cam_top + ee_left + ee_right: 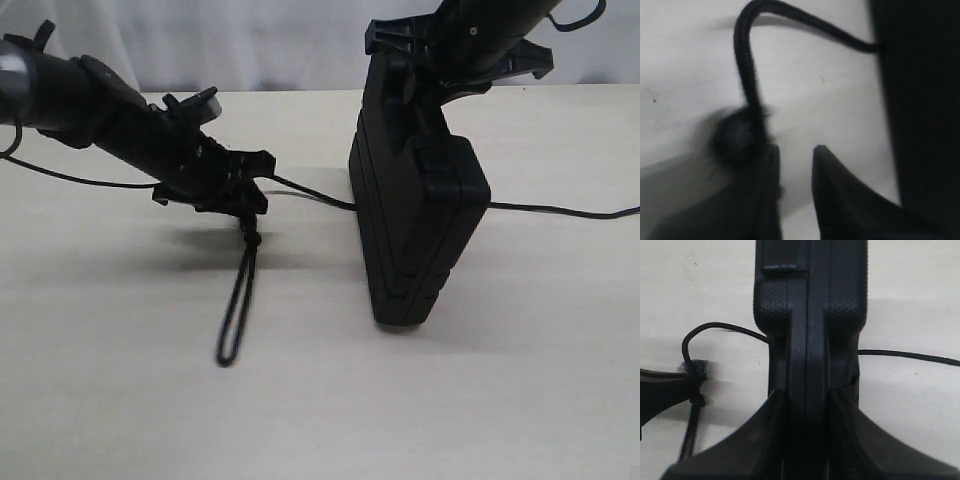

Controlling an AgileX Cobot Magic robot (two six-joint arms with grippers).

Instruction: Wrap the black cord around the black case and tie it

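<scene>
The black case stands on a narrow edge on the pale table, gripped from above by the right gripper. Its jaws are closed on the narrow handle at the top of the case, with the seam between them in the right wrist view.

The black cord meets the case low on the side facing the left arm and comes out low on the opposite side, trailing away across the table. It appears to run behind the case, though the crossing itself is hidden. No length of cord lies over the top or across either broad face.

On the left arm's side of the case the cord rises in a short arch, then drops to its knot and frayed tuft. From there the loop end lies along the table, away from the case.

The left gripper sits low over that knot, near the case but apart from it. Its jaws stand partly spread, bare table showing between them in the left wrist view. The knot lies against one finger rather than in the gap, and whether the cord is held at all cannot be told.

By this evidence the job is at an early stage. The case is upright and steadied and the cord is laid behind it. A full turn around the case and the tying are not yet done.
</scene>
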